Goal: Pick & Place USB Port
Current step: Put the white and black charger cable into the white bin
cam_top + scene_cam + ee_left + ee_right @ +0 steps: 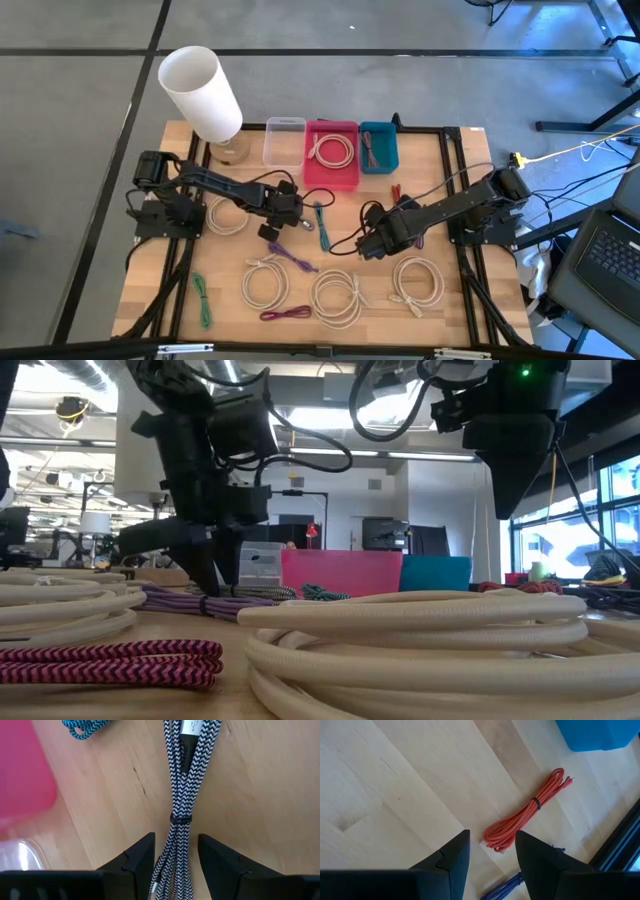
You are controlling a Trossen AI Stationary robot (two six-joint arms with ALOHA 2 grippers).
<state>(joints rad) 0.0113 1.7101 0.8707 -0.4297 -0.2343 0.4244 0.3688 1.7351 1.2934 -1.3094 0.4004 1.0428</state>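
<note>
A dark-and-white braided cable bundle, bound by a small tie, lies flat on the wood; it looks grey in the high view and low view. My left gripper points down over one end of it. It is open, with one finger on each side of the bundle and a small gap showing at both. My right gripper is open above bare wood. A coiled orange-red cable lies just beyond its fingers.
Several cream cable coils lie along the near side, with a green cable and a magenta one. A teal cable lies right of my left gripper. A clear bin, pink bin, blue bin and white cylinder stand far.
</note>
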